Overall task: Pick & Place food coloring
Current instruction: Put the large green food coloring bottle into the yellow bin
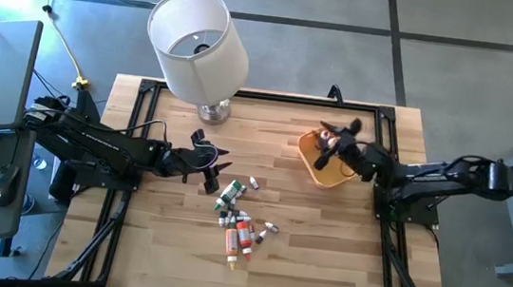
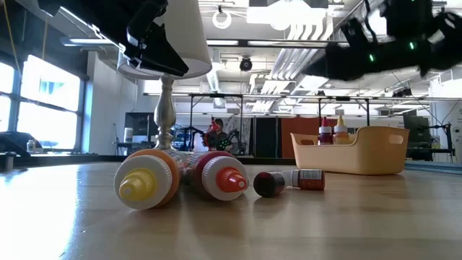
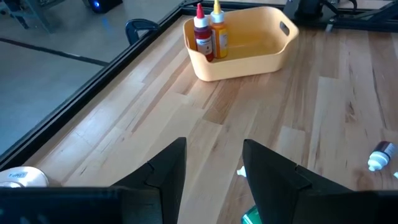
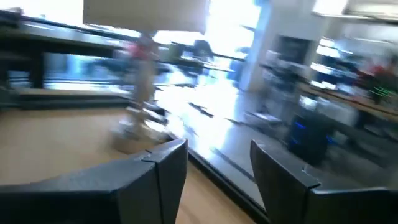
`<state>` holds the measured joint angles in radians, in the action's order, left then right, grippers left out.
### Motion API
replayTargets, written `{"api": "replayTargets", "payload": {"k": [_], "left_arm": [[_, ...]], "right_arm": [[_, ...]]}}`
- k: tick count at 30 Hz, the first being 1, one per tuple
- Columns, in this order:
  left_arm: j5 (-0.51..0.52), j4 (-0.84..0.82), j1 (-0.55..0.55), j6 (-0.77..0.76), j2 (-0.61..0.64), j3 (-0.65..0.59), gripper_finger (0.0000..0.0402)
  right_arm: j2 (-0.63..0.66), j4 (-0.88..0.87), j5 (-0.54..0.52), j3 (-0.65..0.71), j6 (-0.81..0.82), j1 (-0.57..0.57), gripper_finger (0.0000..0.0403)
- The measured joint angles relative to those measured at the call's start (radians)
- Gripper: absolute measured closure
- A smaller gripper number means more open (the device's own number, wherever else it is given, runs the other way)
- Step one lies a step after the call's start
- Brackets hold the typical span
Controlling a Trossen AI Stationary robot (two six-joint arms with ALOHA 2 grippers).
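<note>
Reaching in from the desk's [image 1: 321,255] left edge, the left arm is held well up and tilted downward, its left end effector [image 1: 218,173] pointing toward the middle, above and beside the near end of the scattered food coloring [image 1: 239,220]. In the left wrist view its two dark fingers [image 3: 166,171] stand apart with bare wood showing in the gap; nothing is held between them, though a bit of green shows just past one fingertip.

The right arm stretches from the right edge, elbow bent, with the right end effector [image 1: 331,142] raised over the orange bowl [image 1: 316,172]. Its wrist view is smeared, looking across the desk toward the lamp [image 4: 144,68] and the room; the fingers [image 4: 163,167] are parted and empty there.

Most of the small bottles lie on their sides in a loose cluster at the desk's centre, between the two arms and nearer the front edge than the bowl. From desk height a yellow-capped bottle [image 2: 148,178] and a red-capped one [image 2: 219,175] lie side by side, touching, with a dark-capped bottle [image 2: 289,180] just beside them. Two more, one red [image 3: 202,34] and one yellow [image 3: 217,31], stand upright inside the bowl against its wall. The lamp stands at the desk's back edge.
</note>
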<state>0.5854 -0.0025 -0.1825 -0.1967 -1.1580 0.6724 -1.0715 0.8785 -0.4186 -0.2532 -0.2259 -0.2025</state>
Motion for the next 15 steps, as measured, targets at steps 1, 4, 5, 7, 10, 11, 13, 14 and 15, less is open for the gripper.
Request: {"api": "replayTargets", "payload": {"k": [1,4,5,7,10,11,13,14,15], "left_arm": [[0.000,0.000,0.000,0.009,0.000,0.000,0.0246],[0.012,0.000,0.000,0.012,0.000,0.000,0.0246],[0.022,-0.001,0.000,0.015,0.001,0.000,0.0246],[0.032,-0.002,0.000,0.023,0.009,0.000,0.0246],[0.032,-0.006,0.000,0.035,0.018,0.000,0.0246],[0.032,-0.010,-0.001,0.035,0.024,0.000,0.0246],[0.040,-0.042,-0.001,0.035,0.042,0.000,0.0246],[0.053,-0.080,-0.001,0.035,0.056,0.000,0.0246],[0.071,-0.124,-0.001,0.031,0.072,0.000,0.0246]], "right_arm": [[0.000,-0.081,0.032,-0.060,0.000,0.030,0.0235],[-0.033,-0.422,0.111,-0.268,0.020,0.118,0.0235],[-0.064,-0.536,0.113,-0.340,0.038,0.147,0.0235],[-0.151,-0.696,0.108,-0.461,0.063,0.201,0.0235],[-0.311,-0.777,0.177,-0.601,0.047,0.262,0.0235],[-0.368,-0.779,0.221,-0.643,0.020,0.277,0.0235],[-0.480,-0.789,0.306,-0.734,-0.036,0.298,0.0235],[-0.532,-0.807,0.351,-0.779,-0.057,0.304,0.0235],[-0.580,-0.835,0.389,-0.829,-0.071,0.308,0.0235]]}}
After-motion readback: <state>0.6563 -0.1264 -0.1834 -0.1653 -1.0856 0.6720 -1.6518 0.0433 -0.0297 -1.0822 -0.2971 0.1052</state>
